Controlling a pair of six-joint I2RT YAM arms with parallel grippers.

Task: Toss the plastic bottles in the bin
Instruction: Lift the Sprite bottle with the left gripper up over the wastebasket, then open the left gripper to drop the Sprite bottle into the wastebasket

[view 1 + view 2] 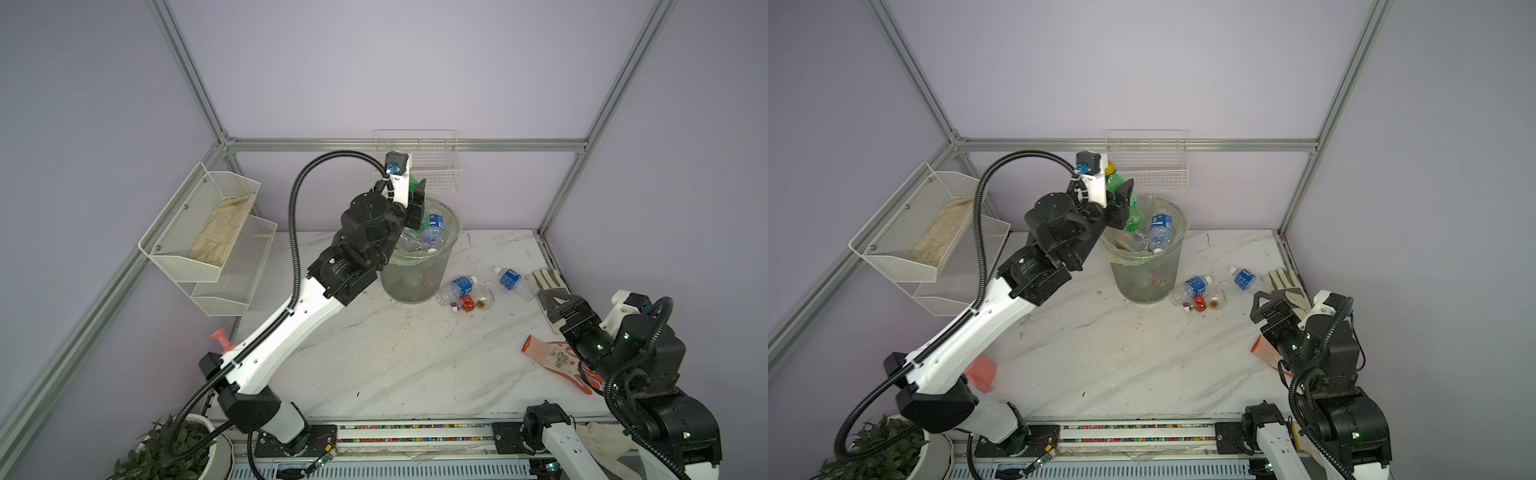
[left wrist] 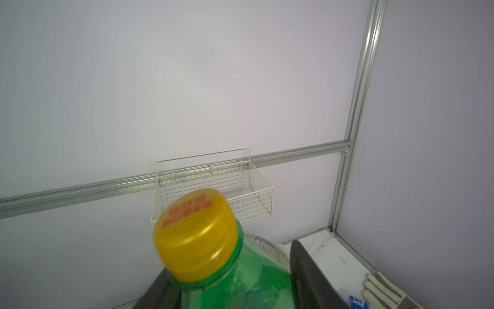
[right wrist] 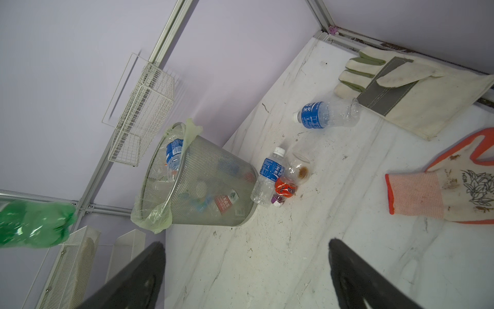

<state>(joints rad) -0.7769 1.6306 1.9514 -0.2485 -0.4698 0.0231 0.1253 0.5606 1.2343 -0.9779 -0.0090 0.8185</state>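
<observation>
My left gripper (image 1: 417,203) (image 1: 1121,203) (image 2: 230,267) is raised over the far-left rim of the bin (image 1: 415,282) (image 1: 1142,282) (image 3: 213,171), shut on a green bottle (image 2: 240,281) (image 1: 1116,183) (image 3: 32,222) with a yellow cap, cap end up. Several bottles (image 1: 434,228) lie inside the bag-lined bin. On the table to its right lie two blue-labelled bottles (image 1: 459,287) (image 1: 510,279) (image 3: 324,115) and an orange-labelled bottle (image 1: 467,304) (image 3: 286,187). At the right of the table my right gripper (image 1: 546,309) (image 1: 1255,308) (image 3: 246,256) stands open and empty, pointing toward them.
A white work glove (image 1: 544,278) (image 3: 401,93) lies by the far right edge and an orange-trimmed glove (image 1: 552,357) (image 3: 441,192) under my right arm. A white wire basket (image 1: 419,166) hangs on the back wall behind the bin. A two-tier mesh rack (image 1: 208,237) is on the left wall.
</observation>
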